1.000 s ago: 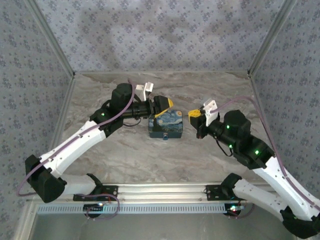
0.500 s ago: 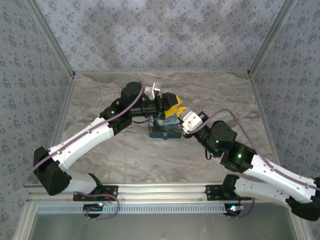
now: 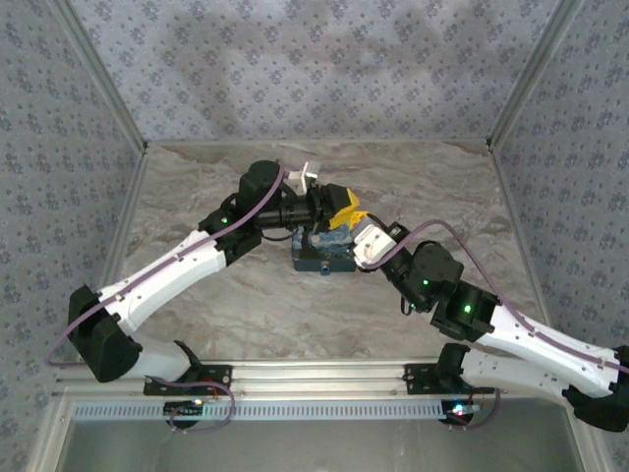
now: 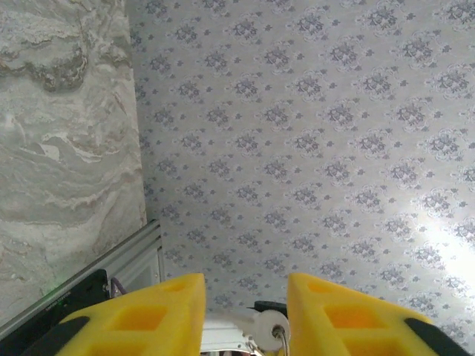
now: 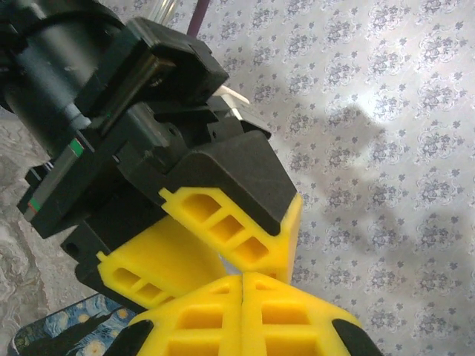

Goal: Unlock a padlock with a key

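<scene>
Above the starry-print blue box (image 3: 316, 252), my two grippers meet tip to tip. My left gripper (image 3: 346, 211) (image 4: 246, 297) has its yellow fingers (image 5: 237, 222) apart, one on each side of a small silvery key (image 4: 266, 325) with a pale round head and a wire ring. The key lies close to the right-hand finger; whether it touches is unclear. My right gripper (image 3: 356, 227) (image 5: 243, 276) is shut, and a sliver of metal shows at its tips between the left fingers. The padlock (image 3: 325, 266) is a tiny bluish piece at the box's near face.
The box stands mid-table on the marble-look surface (image 3: 246, 305). Patterned walls with metal corner posts (image 3: 116, 108) close off the left, back and right sides. An aluminium rail (image 3: 314, 374) runs along the near edge between the arm bases.
The right arm swung left and the left gripper moved right, until their tips met over the box. The left fingers have drawn closer together around the key.
</scene>
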Available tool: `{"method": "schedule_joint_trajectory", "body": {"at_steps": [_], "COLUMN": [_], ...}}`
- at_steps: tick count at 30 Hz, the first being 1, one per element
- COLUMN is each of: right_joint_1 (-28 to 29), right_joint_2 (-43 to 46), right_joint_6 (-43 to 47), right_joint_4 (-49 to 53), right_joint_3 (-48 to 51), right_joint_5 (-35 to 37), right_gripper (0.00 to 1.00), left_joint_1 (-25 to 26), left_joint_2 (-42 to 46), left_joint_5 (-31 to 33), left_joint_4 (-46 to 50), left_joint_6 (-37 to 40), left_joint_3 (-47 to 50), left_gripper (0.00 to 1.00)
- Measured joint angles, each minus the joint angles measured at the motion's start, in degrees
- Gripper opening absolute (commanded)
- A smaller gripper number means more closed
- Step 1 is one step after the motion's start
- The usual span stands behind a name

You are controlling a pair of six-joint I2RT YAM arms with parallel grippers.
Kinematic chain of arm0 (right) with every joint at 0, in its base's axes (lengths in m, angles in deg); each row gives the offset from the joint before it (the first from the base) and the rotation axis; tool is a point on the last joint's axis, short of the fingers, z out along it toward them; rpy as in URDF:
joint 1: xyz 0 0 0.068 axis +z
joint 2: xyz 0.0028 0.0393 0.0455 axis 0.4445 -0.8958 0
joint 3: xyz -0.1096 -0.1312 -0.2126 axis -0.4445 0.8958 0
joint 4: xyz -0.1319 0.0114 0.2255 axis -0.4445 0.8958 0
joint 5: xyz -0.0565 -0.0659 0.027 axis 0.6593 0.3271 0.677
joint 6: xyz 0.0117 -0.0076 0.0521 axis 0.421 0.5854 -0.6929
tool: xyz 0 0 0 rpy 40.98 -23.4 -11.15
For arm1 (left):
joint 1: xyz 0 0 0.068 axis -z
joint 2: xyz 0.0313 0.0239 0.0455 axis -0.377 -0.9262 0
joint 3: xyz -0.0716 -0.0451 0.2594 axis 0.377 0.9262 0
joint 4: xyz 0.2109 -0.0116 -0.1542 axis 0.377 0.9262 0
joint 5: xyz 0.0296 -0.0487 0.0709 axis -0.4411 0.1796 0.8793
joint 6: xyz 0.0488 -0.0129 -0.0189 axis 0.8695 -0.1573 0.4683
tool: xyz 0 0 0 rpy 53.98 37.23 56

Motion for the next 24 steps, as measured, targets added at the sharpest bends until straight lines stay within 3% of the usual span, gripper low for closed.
{"method": "schedule_joint_trajectory", "body": {"at_steps": [2, 9, 14, 20, 24], "right_joint_1": [0.28, 1.29, 1.38, 1.14, -0.87], "right_joint_2": [0.00, 0.02, 0.22, 1.31, 1.95], "right_joint_6": [0.26, 0.92, 0.87, -2.54, -8.66], "right_joint_4": [0.04, 0.31, 1.14, 4.15, 10.34], "right_joint_3": [0.00, 0.57, 0.98, 0.92, -0.96], "right_joint_5": [-0.11, -0.22, -0.22, -0.42, -1.03], "right_gripper": [0.00, 0.00, 0.00, 0.36, 0.42], "left_joint_1": [0.00, -0.22, -0.76, -0.92, -1.92], "left_joint_2": [-0.39, -0.70, -0.70, -0.70, -0.66], "left_joint_5": [-0.02, -0.48, -0.87, -0.83, 0.96], "left_joint_4": [-0.17, -0.98, -1.01, -1.09, 0.07], "left_joint_6": [-0.17, -0.59, -0.74, 0.57, 4.11], "left_joint_3": [0.00, 0.00, 0.02, 0.07, 0.07], "left_gripper": [0.29, 0.01, 0.00, 0.00, 0.00]}}
